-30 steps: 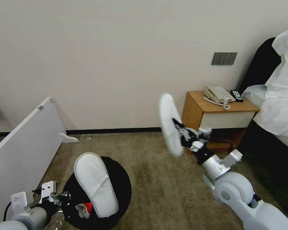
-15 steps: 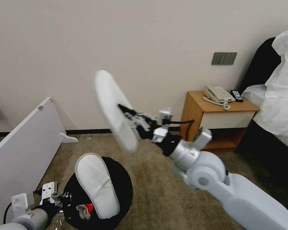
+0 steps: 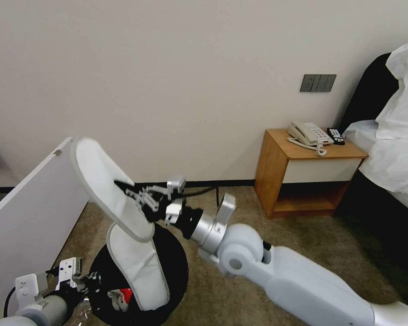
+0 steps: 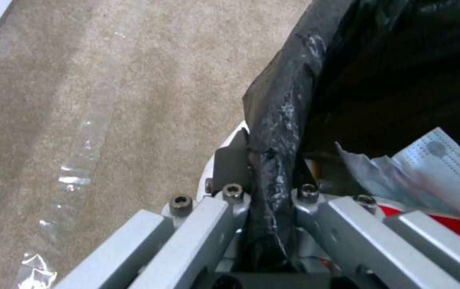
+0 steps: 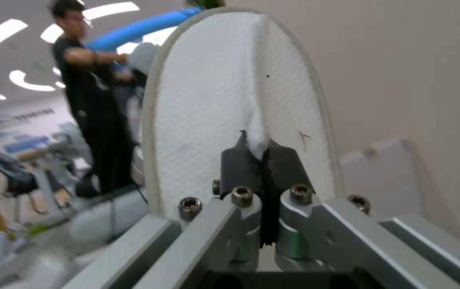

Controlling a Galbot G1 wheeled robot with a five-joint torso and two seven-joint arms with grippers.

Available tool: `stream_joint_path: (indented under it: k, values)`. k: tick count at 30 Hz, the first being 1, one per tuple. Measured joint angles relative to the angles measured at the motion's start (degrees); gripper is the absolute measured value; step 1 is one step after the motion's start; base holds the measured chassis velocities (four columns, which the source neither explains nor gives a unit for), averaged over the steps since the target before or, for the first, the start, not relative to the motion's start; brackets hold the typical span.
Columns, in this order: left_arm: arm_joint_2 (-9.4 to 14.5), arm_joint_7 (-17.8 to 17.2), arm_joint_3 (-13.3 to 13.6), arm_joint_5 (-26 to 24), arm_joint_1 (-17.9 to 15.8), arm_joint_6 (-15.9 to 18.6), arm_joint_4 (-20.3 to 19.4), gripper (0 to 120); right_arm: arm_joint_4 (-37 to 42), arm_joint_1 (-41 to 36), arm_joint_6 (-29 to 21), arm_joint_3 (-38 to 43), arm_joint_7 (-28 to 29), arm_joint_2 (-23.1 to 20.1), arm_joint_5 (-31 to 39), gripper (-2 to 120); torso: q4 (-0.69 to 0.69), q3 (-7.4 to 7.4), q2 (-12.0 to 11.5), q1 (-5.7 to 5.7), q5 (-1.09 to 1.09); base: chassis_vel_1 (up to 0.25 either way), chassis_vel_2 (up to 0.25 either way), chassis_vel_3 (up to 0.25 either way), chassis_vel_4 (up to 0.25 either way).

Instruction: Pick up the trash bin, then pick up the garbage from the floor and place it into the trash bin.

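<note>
Two white slippers concern me: one lies slanted across the mouth of the trash bin, the other hangs just above it, pinched in my right gripper with jaws closed. My left gripper clamps the bin's bag-covered rim over the carpet.

Crinkly glossy plastic bag, textured cloth slipper

Trash bin on the carpet, low left. One slipper in its mouth; second slipper above it, in the right gripper. Left gripper on the bin's left rim. Nightstand right, against the wall, telephone on top.
</note>
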Motion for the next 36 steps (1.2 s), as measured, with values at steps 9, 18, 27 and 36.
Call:
stream_joint_path:
  k: [9,18,27,36]
  values:
    - [0.1,0.0,-0.2,-0.5,-0.1,0.0,-0.7,2,-2.8,-2.9,0.1,-1.6,1.1,-1.2,-3.0,0,0.02,0.00,0.0,0.00,0.01,0.000,0.000,0.000,0.000]
    - [0.2,0.0,-0.5,-0.8,-0.1,0.0,-0.7,2,-4.5,-5.1,0.2,-2.3,0.9,-2.2,-5.3,0,0.01,0.00,0.0,0.00,0.01,0.000,0.000,0.000,0.000]
    - [0.2,0.0,-0.4,-0.9,-0.2,0.0,-0.9,2,-5.6,-5.8,0.4,-4.2,0.7,-1.5,-6.3,0,0.01,0.00,0.0,0.00,0.01,0.000,0.000,0.000,0.000]
    - [0.1,0.0,-0.3,-0.9,-0.4,0.0,-0.9,2,-6.0,-6.4,1.1,-5.5,-0.7,-1.1,-7.3,0,0.01,0.00,0.0,0.00,0.01,0.000,0.000,0.000,0.000]
